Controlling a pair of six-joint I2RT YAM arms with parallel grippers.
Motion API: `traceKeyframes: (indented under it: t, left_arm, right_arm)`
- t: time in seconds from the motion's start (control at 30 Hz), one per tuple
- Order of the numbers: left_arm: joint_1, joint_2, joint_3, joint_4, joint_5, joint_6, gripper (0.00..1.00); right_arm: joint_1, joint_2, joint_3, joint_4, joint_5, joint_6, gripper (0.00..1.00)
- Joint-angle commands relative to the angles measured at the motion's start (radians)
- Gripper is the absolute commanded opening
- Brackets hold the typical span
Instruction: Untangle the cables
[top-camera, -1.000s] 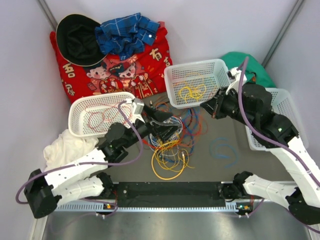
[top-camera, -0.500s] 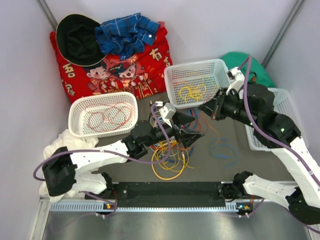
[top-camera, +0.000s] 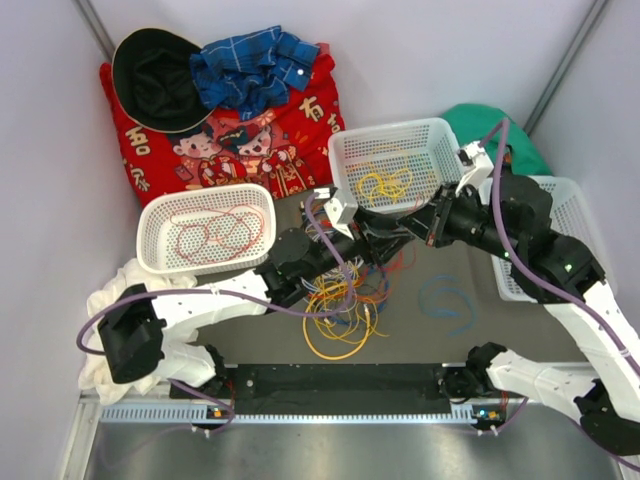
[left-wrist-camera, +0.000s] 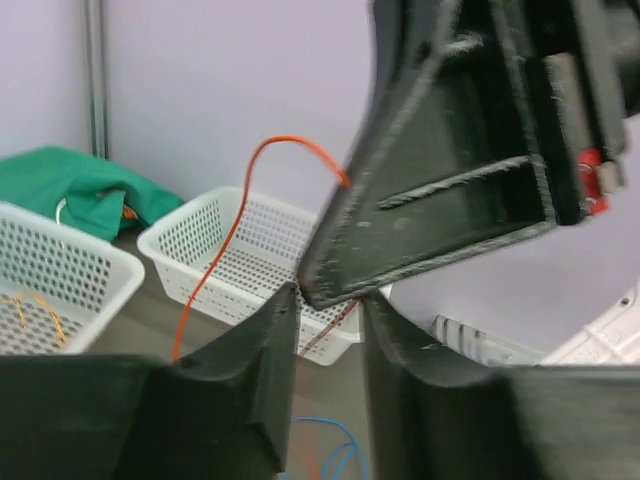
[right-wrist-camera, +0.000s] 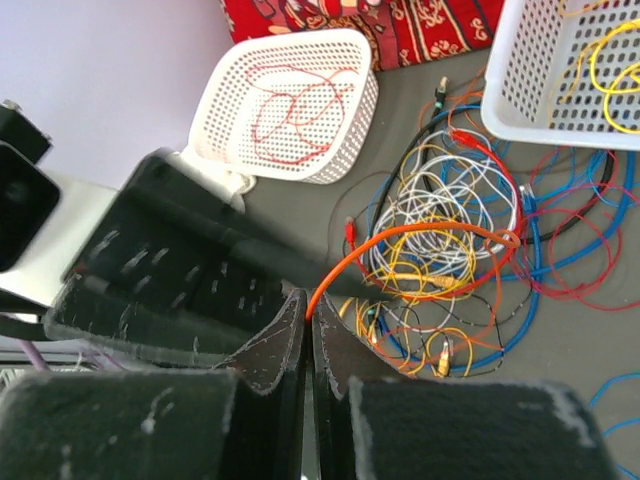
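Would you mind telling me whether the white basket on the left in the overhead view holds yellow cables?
No, the left basket holds only red cable loops.

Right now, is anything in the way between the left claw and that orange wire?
Only the right gripper, shut on the orange cable: its tip sits right at the left gripper's open gap. Nothing else visible stands between them.

Pale lilac walls (top-camera: 420, 50) closed in the grey worktop (top-camera: 410, 332) on three sides, and a metal pole (top-camera: 97, 30) slanted up each back corner.
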Motion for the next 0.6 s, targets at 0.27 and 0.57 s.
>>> traceKeyframes:
  t: [0.27, 0.57]
  left_arm:
    - [-0.003, 0.02, 0.102, -0.027, 0.007, 0.005, 0.0]
    - [0.06, -0.15, 0.349, -0.611, -0.388, 0.079, 0.0]
  right_arm:
    - [0.006, -0.049, -0.006, 0.017, 0.012, -0.013, 0.24]
    - [0.006, -0.119, 0.027, -0.024, 0.138, -0.076, 0.99]
